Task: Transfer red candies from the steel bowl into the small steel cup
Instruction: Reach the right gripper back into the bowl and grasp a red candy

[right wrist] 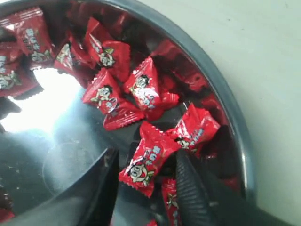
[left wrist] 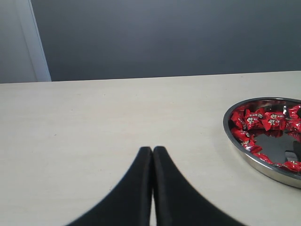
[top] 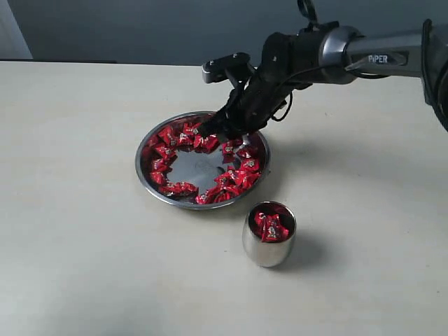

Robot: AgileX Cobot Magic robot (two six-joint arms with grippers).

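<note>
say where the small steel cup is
In the exterior view the small steel cup stands right of centre, in front of the steel bowl and apart from its rim.

The bowl [top: 197,168] and cup [top: 262,250] are mirror-polished steel; the candies [top: 239,175] wear glossy, crinkled wrappers; the bench [top: 84,245] looks matt.
</note>
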